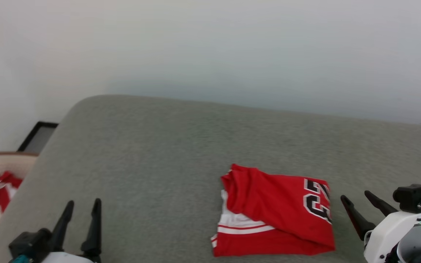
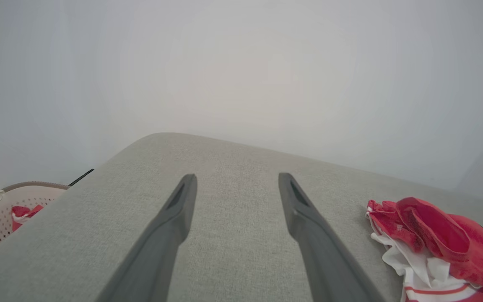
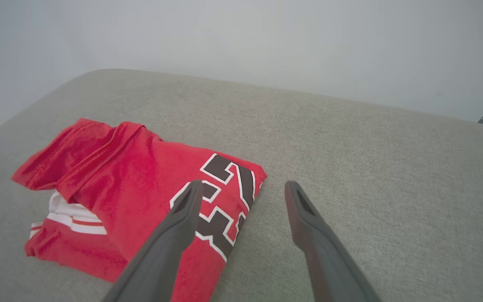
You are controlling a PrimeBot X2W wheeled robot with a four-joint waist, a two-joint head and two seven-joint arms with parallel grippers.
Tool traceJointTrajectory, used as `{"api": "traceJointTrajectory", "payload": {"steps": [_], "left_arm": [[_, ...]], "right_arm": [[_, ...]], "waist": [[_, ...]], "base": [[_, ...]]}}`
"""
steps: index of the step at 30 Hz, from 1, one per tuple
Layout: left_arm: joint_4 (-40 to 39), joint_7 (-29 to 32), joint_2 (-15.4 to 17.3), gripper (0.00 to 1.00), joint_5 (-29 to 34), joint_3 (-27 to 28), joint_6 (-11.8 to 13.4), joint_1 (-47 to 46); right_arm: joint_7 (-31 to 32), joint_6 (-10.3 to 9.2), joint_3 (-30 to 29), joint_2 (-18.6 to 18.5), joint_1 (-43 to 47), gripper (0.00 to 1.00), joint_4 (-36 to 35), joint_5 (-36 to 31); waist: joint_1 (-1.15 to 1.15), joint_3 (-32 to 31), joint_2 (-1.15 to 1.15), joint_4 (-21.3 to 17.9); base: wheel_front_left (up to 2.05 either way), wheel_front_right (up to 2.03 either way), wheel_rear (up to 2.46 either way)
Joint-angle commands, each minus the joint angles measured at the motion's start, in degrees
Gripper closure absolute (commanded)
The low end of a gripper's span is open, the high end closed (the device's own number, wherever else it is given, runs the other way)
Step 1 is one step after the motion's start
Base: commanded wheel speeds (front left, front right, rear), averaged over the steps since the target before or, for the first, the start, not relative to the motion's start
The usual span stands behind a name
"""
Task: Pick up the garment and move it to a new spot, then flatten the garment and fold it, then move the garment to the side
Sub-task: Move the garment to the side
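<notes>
Fabric of this kind looks thin, light and limp, so weight should be no trouble; keeping the shape will be. The garment [image 1: 276, 212] lies folded into a rough rectangle at the lower right of centre in the head view, on the grey surface [image 1: 159, 146]. Its black, white-outlined number sits at the right edge, and a white sleeve with striped trim peeks out at the lower left. The upper left edge is bunched into a loose roll rather than a crisp crease.

The left gripper [image 1: 84, 201] is at the lower left, fingers spread and holding nothing, well apart from the cloth. The right gripper [image 1: 355, 195] is at the lower right, also spread and empty, just beside the numbered edge. In the right wrist view one finger crosses in front of the number; whether it touches the cloth I cannot tell.

Folding looks done, so the move to the side likely remains. I judge that a pinch on the top layer alone would peel the fold open, and that lifting by one corner would let the rest sag and spill. Better to take hold at the folded edges, through all layers, one gripper at each side. The numbered edge looks flattest; the rolled edge may slip.

A basket [image 1: 6, 155] with red cloth in it stands at the far left.
</notes>
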Motion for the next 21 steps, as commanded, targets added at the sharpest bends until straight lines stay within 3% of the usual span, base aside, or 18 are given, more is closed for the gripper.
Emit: {"api": "traceJointTrajectory", "payload": {"steps": [1, 10, 21], "left_arm": [[0.15, 0.09, -0.38, 0.0, 0.04, -0.57, -0.06, -0.63], [1.41, -0.15, -1.3, 0.0, -0.68, -3.41, -0.24, -2.47], [3.32, -1.14, -2.27, 0.0, -1.37, -5.4, -0.39, -5.05]], "right_arm": [[0.27, -0.05, -0.56, -0.02, -1.02, 0.0, 1.33, 0.68], [5.21, -0.05, -0.09, -0.36, -3.51, 0.0, 8.38, 1.11], [15.52, -0.05, -1.07, 1.45, -6.62, 0.0, 15.72, -1.39]], "waist": [[0.0, 0.47, 0.0, 4.32], [0.0, 2.64, 0.0, 9.25], [0.0, 5.9, 0.0, 10.97]], "base": [[0.0, 0.0, 0.0], [0.0, 0.0, 0.0], [0.0, 0.0, 0.0]]}}
